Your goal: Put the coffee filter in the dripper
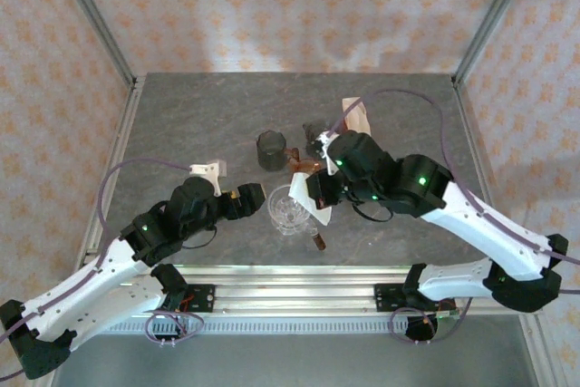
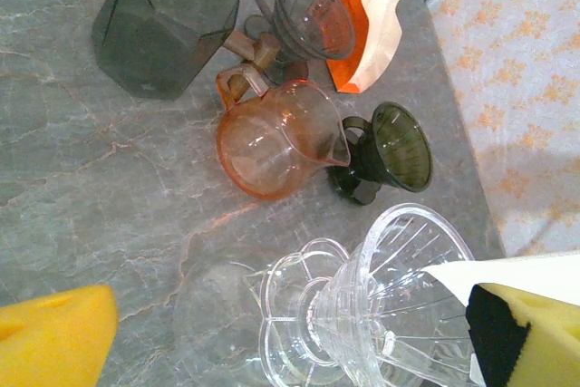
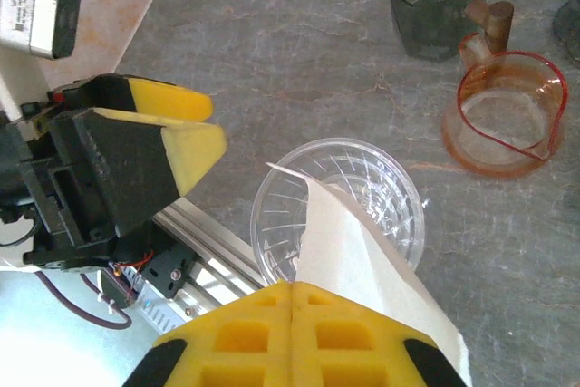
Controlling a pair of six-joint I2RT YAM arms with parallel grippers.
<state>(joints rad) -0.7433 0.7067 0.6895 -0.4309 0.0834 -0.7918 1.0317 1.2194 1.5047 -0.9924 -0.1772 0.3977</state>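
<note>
Above the clear dripper [image 3: 337, 210], near the front edge of the surface [image 1: 199, 115], the coffee filter [image 3: 362, 265] is held by the right pincer [image 3: 290, 296], whose pads are pressed flat together on the paper's near edge. The filter is carried folded flat, with its free end reaching over the rim and the mouth of the cone; whether it touches the ribbed wall cannot be told. The paper is probably pinched at one edge so that the free end can be fed in first. The placing is judged to be begun but not done, since the filter is neither seated nor released.

The left pincer [image 3: 195, 129] is set wide open just beside the dripper, on its left, with nothing gripped. It is likely stationed there so that the light dripper can be steadied if it is pushed by the paper.

An orange pitcher [image 2: 272, 138], a dark tumbler [image 2: 163, 24], a smoky dripper [image 2: 390, 147] and a coffee bag [image 2: 367, 15] are grouped farther back, apart from the filter's path. A careful lowering is called for next, as the dripper could be tipped or the filter left unopened.
</note>
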